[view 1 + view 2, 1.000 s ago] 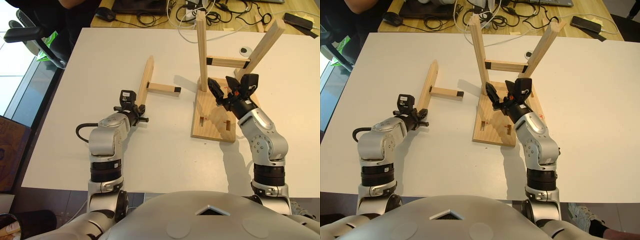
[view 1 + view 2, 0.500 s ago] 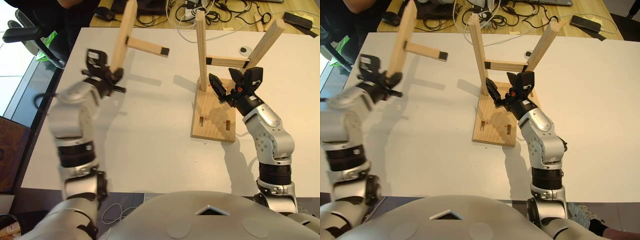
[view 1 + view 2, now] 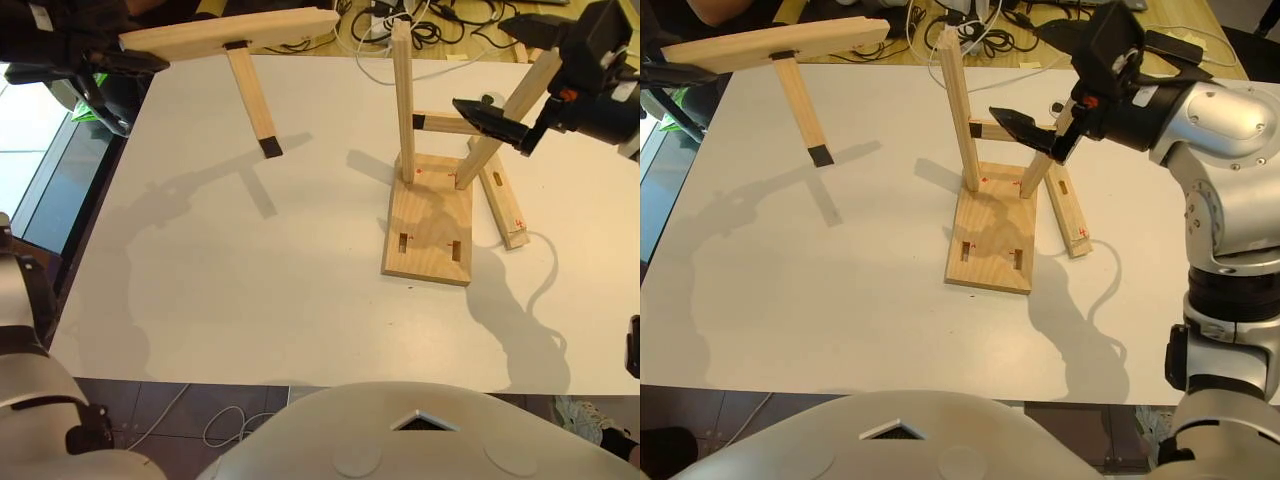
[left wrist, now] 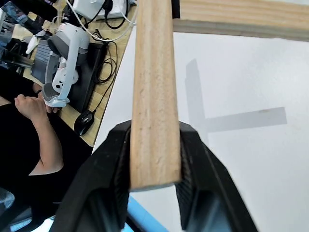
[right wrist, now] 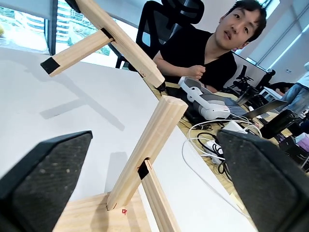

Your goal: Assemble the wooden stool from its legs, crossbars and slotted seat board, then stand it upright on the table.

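While the left gripper [image 4: 154, 162] pinches the very end of a leg-and-crossbar piece [image 3: 230, 28] high over the table's [image 3: 250, 290] far left corner, I note the leg lies roughly level and its crossbar [image 3: 252, 100] hangs down, black tip clear of the surface. The right gripper [image 5: 152, 183] is spread wide, raised just beside the leaning leg [image 3: 510, 105]. The slotted seat board [image 3: 430, 225] lies flat, carrying an upright leg [image 3: 403, 100] and that leaning leg, joined by a short crossbar [image 3: 455, 123]; two near slots [image 3: 403, 240] stand empty. A loose leg [image 3: 500, 205] lies against the board's right edge. Risks, in my judgement: the end-grip gives a long lever, so the piece may twist in the jaws; the dangling crossbar may strike the upright leg on the way across; a nudge from the right gripper could unseat the leaning leg.
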